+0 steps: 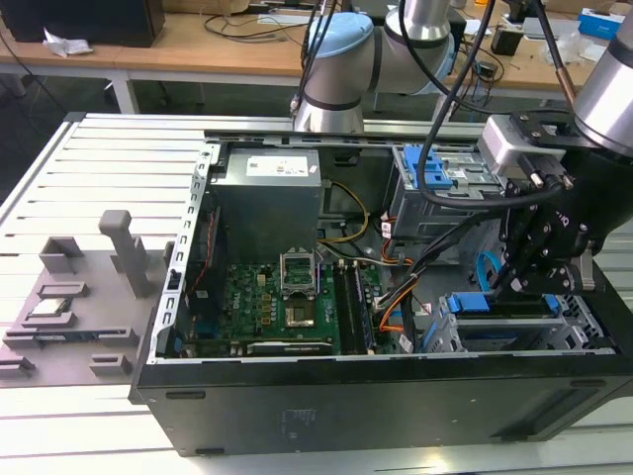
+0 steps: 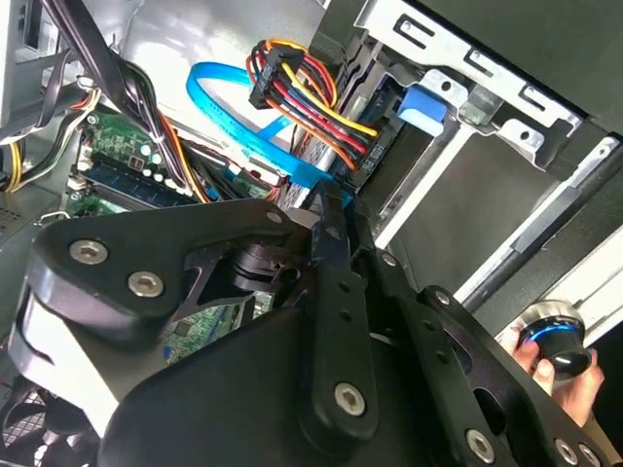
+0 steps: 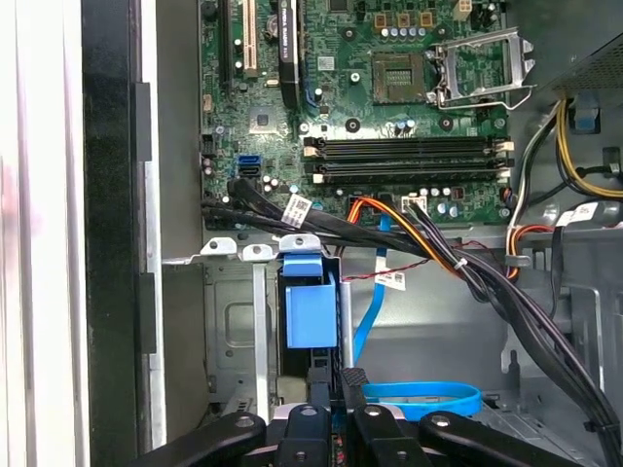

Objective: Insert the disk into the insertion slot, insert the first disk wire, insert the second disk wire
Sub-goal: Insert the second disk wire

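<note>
Flat silver disk in its bright blue plastic carrier (image 1: 499, 304) sits down inside the boxy silver perforated drive cage (image 1: 584, 319), directly under the black linkage gripper (image 1: 521, 285); its blue tab (image 3: 310, 313) shows just ahead of the fingertips in the first wrist view. So the seating step looks done or nearly so, and the work in hand reads as the first wire. The thin flat blue data cable (image 2: 255, 131) loops close beside the gripper, and its far end appears pinched between the fingertips, which stand together, though the contact itself is hard to make out. The bundle of red, yellow and orange power wires (image 2: 307, 92) hangs just beyond. Judgement: the plug must line up squarely with the disk's rear socket; cramped quarters, cables crowding.
</note>
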`<state>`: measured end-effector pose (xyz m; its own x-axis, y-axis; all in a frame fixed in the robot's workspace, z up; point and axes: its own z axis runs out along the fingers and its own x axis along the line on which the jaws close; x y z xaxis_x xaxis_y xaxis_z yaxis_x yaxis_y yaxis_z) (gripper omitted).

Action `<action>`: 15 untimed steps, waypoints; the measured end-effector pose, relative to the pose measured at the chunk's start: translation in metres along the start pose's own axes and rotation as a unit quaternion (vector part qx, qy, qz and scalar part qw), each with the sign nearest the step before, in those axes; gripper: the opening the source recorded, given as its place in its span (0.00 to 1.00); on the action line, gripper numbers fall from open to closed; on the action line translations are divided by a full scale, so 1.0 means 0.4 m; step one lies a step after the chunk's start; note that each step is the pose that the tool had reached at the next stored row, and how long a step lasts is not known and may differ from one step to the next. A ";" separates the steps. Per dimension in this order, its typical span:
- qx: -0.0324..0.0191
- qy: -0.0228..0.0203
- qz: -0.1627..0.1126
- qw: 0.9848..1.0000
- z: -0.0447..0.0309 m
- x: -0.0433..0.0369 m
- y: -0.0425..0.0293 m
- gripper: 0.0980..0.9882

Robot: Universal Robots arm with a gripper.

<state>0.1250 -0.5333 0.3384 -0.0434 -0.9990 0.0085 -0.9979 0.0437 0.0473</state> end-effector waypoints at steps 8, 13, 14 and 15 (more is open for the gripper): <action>0.000 -0.002 0.000 1.000 -0.020 0.001 0.001 0.07; 0.000 -0.002 0.000 1.000 -0.011 0.000 0.000 0.07; 0.000 -0.002 0.000 1.000 -0.009 0.000 0.000 0.07; 0.000 -0.002 0.000 1.000 -0.007 0.000 0.000 0.07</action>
<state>0.1250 -0.5335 0.3410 -0.0433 -0.9991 0.0036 -0.9979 0.0435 0.0476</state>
